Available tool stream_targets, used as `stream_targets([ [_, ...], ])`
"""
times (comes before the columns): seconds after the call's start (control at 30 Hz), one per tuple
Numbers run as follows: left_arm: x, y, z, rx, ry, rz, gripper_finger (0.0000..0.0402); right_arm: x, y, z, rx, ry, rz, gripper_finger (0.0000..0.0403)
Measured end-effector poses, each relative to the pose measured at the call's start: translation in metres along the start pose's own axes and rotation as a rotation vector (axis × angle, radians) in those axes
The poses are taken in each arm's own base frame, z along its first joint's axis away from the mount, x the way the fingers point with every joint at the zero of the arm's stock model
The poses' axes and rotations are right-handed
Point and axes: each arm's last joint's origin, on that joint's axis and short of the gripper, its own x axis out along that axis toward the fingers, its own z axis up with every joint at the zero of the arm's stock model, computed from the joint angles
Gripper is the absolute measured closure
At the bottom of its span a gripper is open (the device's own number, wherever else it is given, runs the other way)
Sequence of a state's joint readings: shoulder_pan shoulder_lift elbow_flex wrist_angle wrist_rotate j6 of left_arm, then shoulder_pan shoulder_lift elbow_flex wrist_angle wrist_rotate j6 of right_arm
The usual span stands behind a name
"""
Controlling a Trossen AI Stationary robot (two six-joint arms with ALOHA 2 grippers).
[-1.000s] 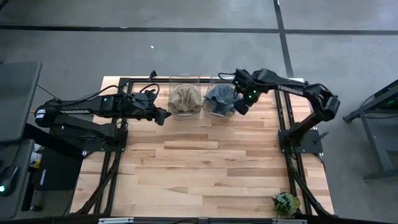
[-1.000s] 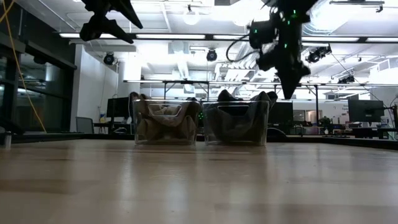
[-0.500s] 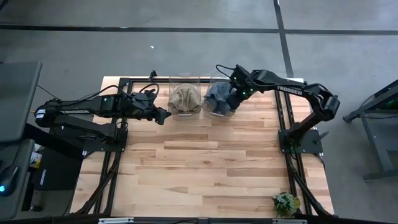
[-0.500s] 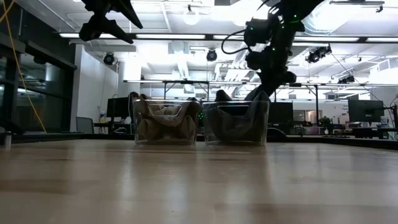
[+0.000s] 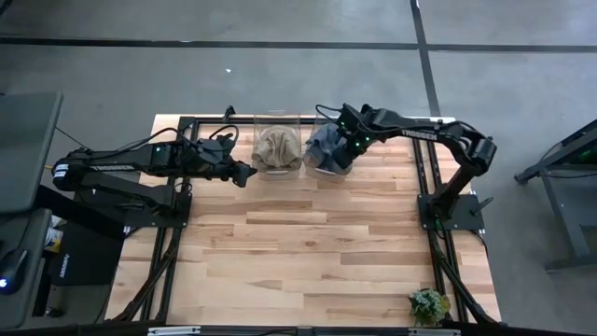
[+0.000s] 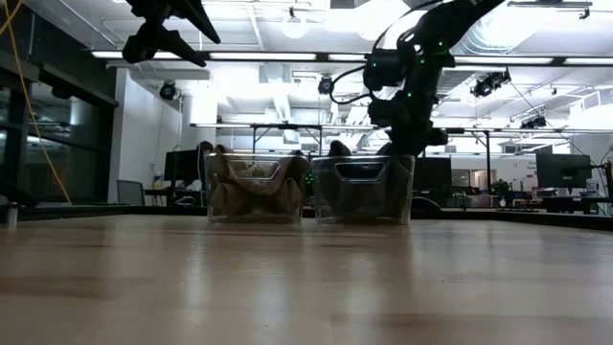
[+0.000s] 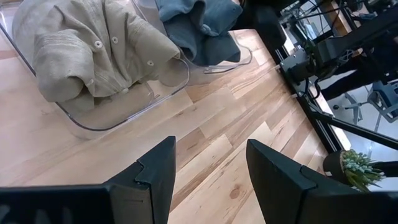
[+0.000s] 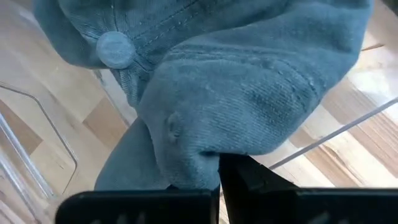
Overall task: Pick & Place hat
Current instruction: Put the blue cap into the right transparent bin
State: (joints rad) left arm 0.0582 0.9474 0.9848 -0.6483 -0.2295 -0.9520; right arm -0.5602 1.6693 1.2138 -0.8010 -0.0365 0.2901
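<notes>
Now the right gripper (image 5: 343, 152) is pressing down into the right-hand clear bin (image 5: 317, 173) at the far edge of the desk (image 5: 308, 243), having swung in from beside the bin's right side a second ago and dropped until its fingers are down among the cloth. Its fingers are fully closed, and in the right wrist view they are pressing on a fold of the blue denim hat (image 8: 249, 93), whose top button (image 8: 114, 48) is showing just beyond the fold. I judge this as the hat being tucked in with shut fingers: the hat is already lying in its bin, not lifted, and is only being pressed down further. The right arm is reaching leftward from its base on the right of the desk, elbow out and wrist bent downward over the bin; in the low view its gripper (image 6: 402, 134) is sitting at the bin's rim. Just left of that bin, the second clear bin (image 5: 256, 168) is holding a beige hat (image 5: 277, 147), untouched. The left gripper (image 5: 244, 174) is hovering just left of that second bin, arm stretched along the far side of the desk, fingers partly apart and gripping nothing, as the left wrist view shows. A small potted plant (image 5: 429, 305) is standing at the near right corner, well apart from the work.
</notes>
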Motion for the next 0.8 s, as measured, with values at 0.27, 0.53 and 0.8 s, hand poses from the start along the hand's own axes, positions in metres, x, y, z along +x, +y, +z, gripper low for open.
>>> stream_targets([
  [0.27, 0.000, 0.000, 0.000, -0.001, 0.000, 0.000, 0.0224, -0.020, 0.003, 0.002, -0.013, 0.083, 0.026, 0.0403],
  [0.53, 0.000, 0.000, 0.000, -0.019, 0.001, 0.001, 0.0224, -0.041, 0.004, 0.004, -0.020, 0.153, 0.006, 0.0403],
  [0.8, 0.000, 0.001, 0.000, -0.028, -0.011, 0.014, 0.0224, -0.063, 0.006, 0.027, -0.082, -0.028, -0.052, 0.0403],
])
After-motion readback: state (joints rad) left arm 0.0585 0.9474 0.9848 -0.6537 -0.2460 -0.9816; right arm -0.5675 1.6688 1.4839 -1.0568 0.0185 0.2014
